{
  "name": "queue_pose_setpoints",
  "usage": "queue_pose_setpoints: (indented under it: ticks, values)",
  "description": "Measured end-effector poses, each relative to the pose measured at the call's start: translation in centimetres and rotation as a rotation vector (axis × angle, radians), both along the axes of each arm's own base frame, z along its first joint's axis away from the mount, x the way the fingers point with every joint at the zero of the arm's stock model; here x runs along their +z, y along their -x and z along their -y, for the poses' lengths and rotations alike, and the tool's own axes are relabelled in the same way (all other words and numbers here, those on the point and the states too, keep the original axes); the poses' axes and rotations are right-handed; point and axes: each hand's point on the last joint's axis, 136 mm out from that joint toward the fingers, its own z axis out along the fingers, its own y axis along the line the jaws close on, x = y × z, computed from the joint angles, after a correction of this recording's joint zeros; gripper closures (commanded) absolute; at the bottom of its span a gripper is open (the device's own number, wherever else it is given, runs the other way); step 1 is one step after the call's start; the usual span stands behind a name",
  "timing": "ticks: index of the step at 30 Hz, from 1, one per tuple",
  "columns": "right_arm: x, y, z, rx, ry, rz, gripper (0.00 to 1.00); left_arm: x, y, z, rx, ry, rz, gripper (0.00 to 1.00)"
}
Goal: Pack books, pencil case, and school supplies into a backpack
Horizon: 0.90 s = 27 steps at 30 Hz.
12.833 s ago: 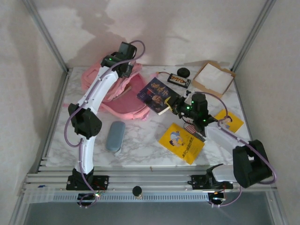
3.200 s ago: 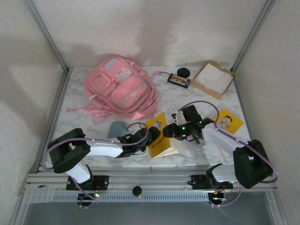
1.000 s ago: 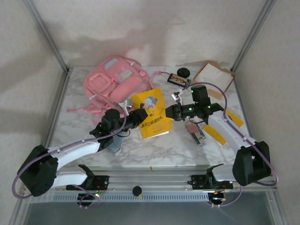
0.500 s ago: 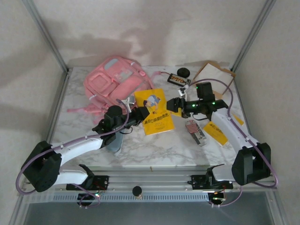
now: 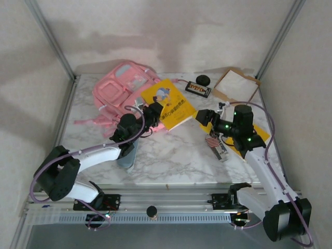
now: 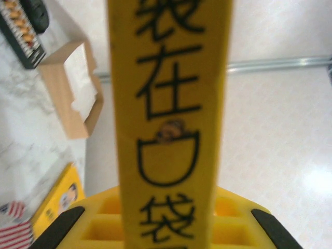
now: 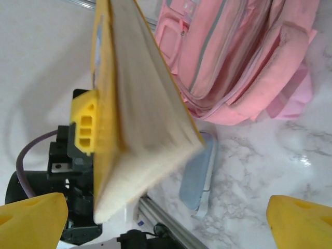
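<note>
Grips a yellow book (image 5: 168,104) in the nearly closed left gripper (image 5: 154,115), aloft by the pink backpack (image 5: 116,91); leaves the right gripper (image 5: 208,118) splayed wide, empty. Shows pencil case (image 5: 127,155), flag-striped pack (image 5: 217,147) and second yellow book (image 5: 263,134) unpacked on the table (image 5: 176,155); suggests much packing remains

left arm (image 5: 96,154): white shells, black joints, purple cable | right arm (image 5: 264,168): same build, green lights on black wrist | fingers (image 6: 104,223): yellow plastic, square recesses | bases (image 5: 97,200): black, bolted on the aluminium rail (image 5: 166,198)
</note>
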Motion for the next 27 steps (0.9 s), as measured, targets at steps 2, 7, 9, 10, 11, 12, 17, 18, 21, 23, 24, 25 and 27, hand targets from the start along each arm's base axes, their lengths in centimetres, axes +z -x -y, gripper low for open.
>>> queue_pose_setpoints:
  ticks: [2, 7, 9, 10, 11, 12, 17, 18, 21, 23, 24, 25, 27]
  values:
    - [0.4, 0.0, -0.7, -0.010, -0.054, 0.002, 0.01, 0.7, -0.3, -0.2, 0.033, 0.024, 0.004, 1.00]
    - [1.3, -0.8, -2.5, -0.023, -0.182, -0.004, 0.01, 2.3, 0.0, 0.4, 0.060, 0.067, 0.012, 1.00]
    - [2.5, -1.3, -3.2, -0.029, -0.232, 0.016, 0.01, 2.8, 0.3, 1.0, 0.057, 0.083, 0.015, 1.00]
    - [3.0, -1.5, -3.4, -0.033, -0.254, 0.030, 0.01, 3.0, 0.5, 1.2, 0.056, 0.086, 0.016, 1.00]
    - [3.7, -1.8, -3.5, -0.044, -0.279, 0.044, 0.03, 3.1, 0.7, 1.5, 0.052, 0.088, 0.016, 1.00]
    - [4.3, -2.1, -3.4, -0.060, -0.301, 0.057, 0.05, 3.0, 0.8, 1.7, 0.050, 0.086, 0.013, 1.00]
    - [6.6, -3.4, -2.9, -0.121, -0.346, 0.107, 0.29, 2.0, 0.8, 2.2, 0.059, 0.022, -0.019, 1.00]
    - [7.0, -3.6, -2.7, -0.137, -0.346, 0.118, 0.38, 1.6, 0.7, 2.2, 0.065, 0.006, -0.026, 1.00]
    - [7.0, -4.2, -2.3, -0.186, -0.323, 0.118, 0.57, 1.3, 0.5, 2.2, 0.081, -0.032, -0.034, 1.00]
    - [6.4, -4.6, -2.0, -0.215, -0.298, 0.112, 0.67, 1.5, 0.4, 2.2, 0.089, -0.053, -0.029, 1.00]
    - [6.0, -4.8, -1.8, -0.231, -0.283, 0.106, 0.71, 1.6, 0.3, 2.2, 0.094, -0.064, -0.027, 1.00]
    - [5.8, -4.9, -1.8, -0.238, -0.271, 0.106, 0.76, 1.6, 0.3, 2.2, 0.097, -0.071, -0.025, 1.00]
    - [5.4, -5.2, -1.6, -0.254, -0.237, 0.102, 0.87, 1.5, 0.3, 2.2, 0.102, -0.090, -0.024, 1.00]
